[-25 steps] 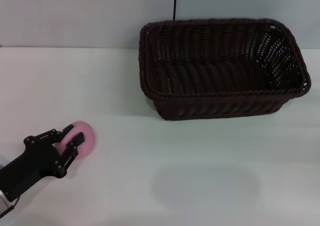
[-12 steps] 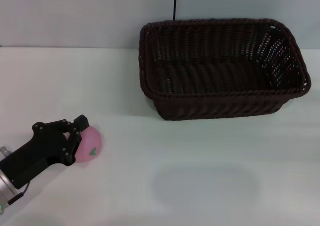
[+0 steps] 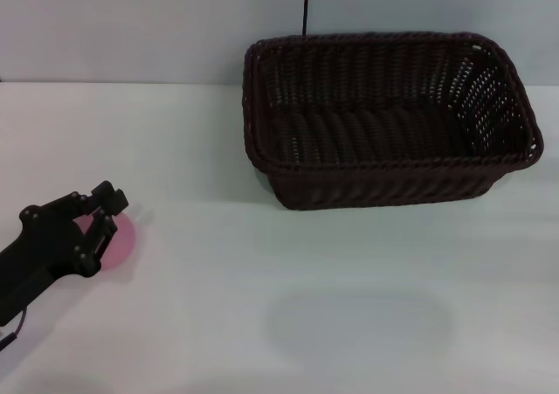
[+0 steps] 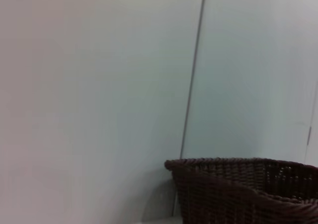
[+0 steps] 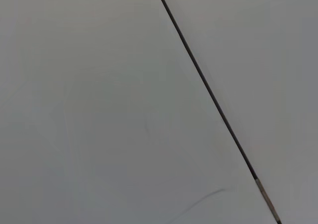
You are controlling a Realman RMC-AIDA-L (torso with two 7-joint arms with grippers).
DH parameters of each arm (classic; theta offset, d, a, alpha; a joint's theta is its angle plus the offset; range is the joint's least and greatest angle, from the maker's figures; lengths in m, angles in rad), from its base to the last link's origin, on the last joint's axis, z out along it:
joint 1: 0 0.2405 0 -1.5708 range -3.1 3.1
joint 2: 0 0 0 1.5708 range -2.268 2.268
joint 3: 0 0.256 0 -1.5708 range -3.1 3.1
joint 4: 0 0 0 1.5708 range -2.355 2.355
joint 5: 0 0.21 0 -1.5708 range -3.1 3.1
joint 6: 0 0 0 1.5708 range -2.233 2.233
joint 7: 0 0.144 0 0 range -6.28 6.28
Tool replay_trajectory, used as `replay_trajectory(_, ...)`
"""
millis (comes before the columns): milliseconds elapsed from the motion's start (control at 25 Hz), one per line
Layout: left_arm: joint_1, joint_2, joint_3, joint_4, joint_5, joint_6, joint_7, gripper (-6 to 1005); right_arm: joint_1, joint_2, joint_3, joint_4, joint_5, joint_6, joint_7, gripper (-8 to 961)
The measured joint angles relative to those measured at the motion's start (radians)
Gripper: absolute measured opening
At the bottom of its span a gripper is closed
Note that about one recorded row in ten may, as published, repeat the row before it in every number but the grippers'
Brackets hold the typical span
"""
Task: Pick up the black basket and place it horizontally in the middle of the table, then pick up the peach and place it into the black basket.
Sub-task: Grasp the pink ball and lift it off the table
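At the left of the table, the left gripper sits over the peach, its fingers closed near the pink fruit, which shows just beyond them. The peach is resting on the surface. Done well, this step means a firm hold, a clean lift, and a carry high enough to clear the braided rim of the black basket, standing lengthwise toward the back right. The right gripper is out of view.
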Motion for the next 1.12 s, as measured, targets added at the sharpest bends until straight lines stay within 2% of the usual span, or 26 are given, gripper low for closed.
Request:
replay_trajectory(400,0.027,0.001,0.004,0.006,0.005,-0.064,0.006,267,0.011,-0.002,0.0,0.025,0.0,0.004,-0.029,620)
replay_trajectory(560,0.041,0.003,-0.003,0.01,0.005,-0.068,0.006,506,0.013,-0.001,0.0,0.028,0.0,0.011,-0.039,620)
replay_trajectory(840,0.031,0.003,0.011,0.011,0.052,-0.107,-0.002,739,0.021,0.0,0.0,0.029,0.0,0.018,-0.04,620)
replay_trajectory(1040,0.024,0.001,0.021,0.01,0.057,-0.125,-0.003,854,0.027,0.0,0.0,0.029,0.0,0.018,-0.04,620)
replay_trajectory(1120,0.021,0.0,0.026,0.008,0.057,-0.139,-0.002,849,0.028,0.0,0.0,0.028,0.0,0.018,-0.04,620)
